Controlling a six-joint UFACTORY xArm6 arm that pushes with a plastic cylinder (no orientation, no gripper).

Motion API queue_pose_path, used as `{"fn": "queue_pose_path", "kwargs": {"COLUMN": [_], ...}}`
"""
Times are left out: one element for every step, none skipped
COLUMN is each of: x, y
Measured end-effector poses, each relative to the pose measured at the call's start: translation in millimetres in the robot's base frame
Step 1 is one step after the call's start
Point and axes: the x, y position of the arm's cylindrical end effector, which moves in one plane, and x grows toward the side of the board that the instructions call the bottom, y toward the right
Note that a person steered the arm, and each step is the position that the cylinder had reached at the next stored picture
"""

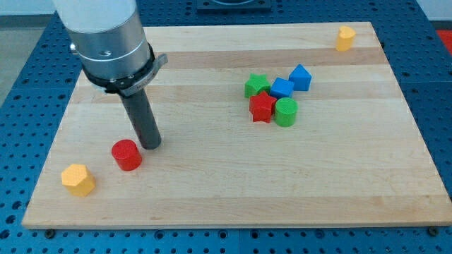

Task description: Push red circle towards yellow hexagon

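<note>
The red circle [127, 155] lies on the wooden board [226, 197] at the view's lower left. The yellow hexagon [78, 179] lies below and to the left of it, near the board's lower left corner, a short gap apart. My tip [150, 144] stands on the board just to the upper right of the red circle, touching it or nearly so. The rod rises to the arm's grey body [109, 42] at the view's top left.
A cluster sits right of centre: green star [256, 86], red star [263, 107], green circle [286, 111], blue block [282, 88], blue block [300, 77]. A second yellow block [345, 38] lies at the board's top right corner.
</note>
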Motion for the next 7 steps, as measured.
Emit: {"fn": "queue_pose_path", "kwargs": {"x": [7, 24, 26, 26, 26, 26, 25], "y": [3, 3, 0, -7, -11, -5, 40]}}
